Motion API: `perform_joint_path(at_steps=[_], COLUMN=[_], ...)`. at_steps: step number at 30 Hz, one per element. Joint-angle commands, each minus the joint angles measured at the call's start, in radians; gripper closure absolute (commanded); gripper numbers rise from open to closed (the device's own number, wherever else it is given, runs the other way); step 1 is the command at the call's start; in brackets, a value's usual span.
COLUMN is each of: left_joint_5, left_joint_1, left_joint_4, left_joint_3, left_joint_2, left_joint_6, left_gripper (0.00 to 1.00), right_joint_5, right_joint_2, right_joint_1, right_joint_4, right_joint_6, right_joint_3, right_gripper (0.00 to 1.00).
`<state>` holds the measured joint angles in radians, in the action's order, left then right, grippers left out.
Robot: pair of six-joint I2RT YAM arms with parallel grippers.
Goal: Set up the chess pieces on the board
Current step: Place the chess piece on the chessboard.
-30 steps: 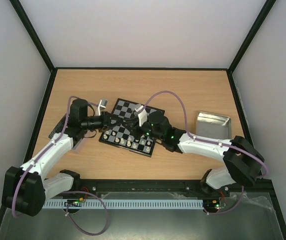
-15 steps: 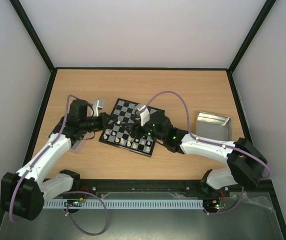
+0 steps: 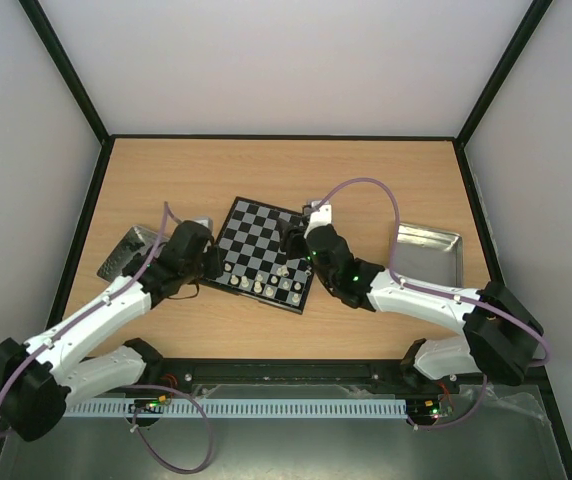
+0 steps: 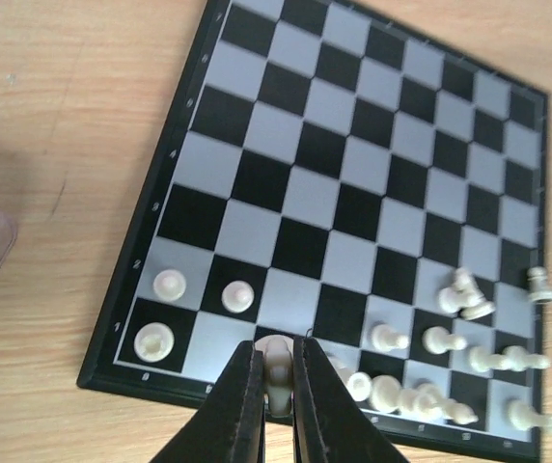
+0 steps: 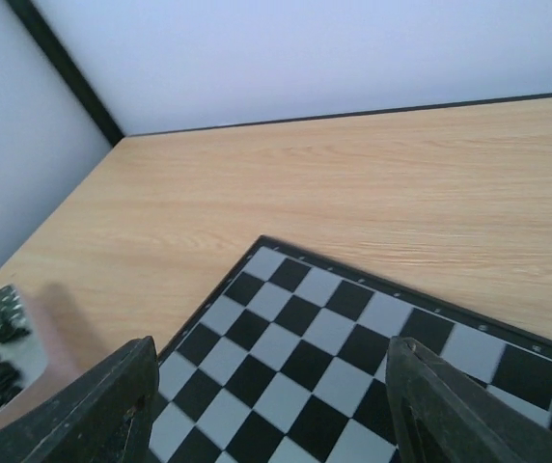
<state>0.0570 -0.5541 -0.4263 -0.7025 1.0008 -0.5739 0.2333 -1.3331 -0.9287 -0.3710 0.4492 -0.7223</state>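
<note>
Chessboard [image 4: 353, 193] as landmark: your left gripper [image 4: 276, 349] pinches a cream piece [image 4: 277, 368] at its edge; your right gripper [image 5: 271, 395] hangs spread above it.

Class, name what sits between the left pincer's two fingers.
A white piece, gripped at the board's near edge; the left wrist view shows it.

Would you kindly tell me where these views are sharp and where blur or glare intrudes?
Top external: even, soft light, mild sheen on the right-hand tray. Left wrist: the board is crisp, the left end effector slightly soft around its cream piece. Right wrist: the right end effector shows dark, blurred fingers; the black-piece tray is blurred too.
</note>
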Motion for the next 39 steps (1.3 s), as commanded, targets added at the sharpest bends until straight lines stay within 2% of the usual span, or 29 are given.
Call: perform_joint_path(at_steps=[1, 6, 17, 39], left_joint_5=[0.157, 0.049, -0.025, 0.148], left_joint_1=[-0.039, -0.038, -0.04, -0.107], left_joint_4=[-0.04, 0.061, 0.18, 0.229], left_joint_3=[0.024, 0.085, 0.158, 0.164], left_joint_2=[0.053, 0.087, 0.166, 0.261], left_joint_6=[-0.061, -0.097, -0.107, -0.114], left_gripper=[0.98, 0.98, 0.98, 0.95], right_joint_5=[0.143, 0.125, 0.083, 0.006], right_joint_2=[0.005, 0.01, 0.02, 0.0], right_joint_1=[0.017, 0.038, 0.069, 0.087], right_joint_4=[0.017, 0.012, -0.011, -0.014], right_joint_6=[0.087, 0.121, 0.15, 0.152], right_joint_3=[0.027, 0.049, 0.083, 0.08], right_gripper=[0.36, 0.36, 0.36, 0.35])
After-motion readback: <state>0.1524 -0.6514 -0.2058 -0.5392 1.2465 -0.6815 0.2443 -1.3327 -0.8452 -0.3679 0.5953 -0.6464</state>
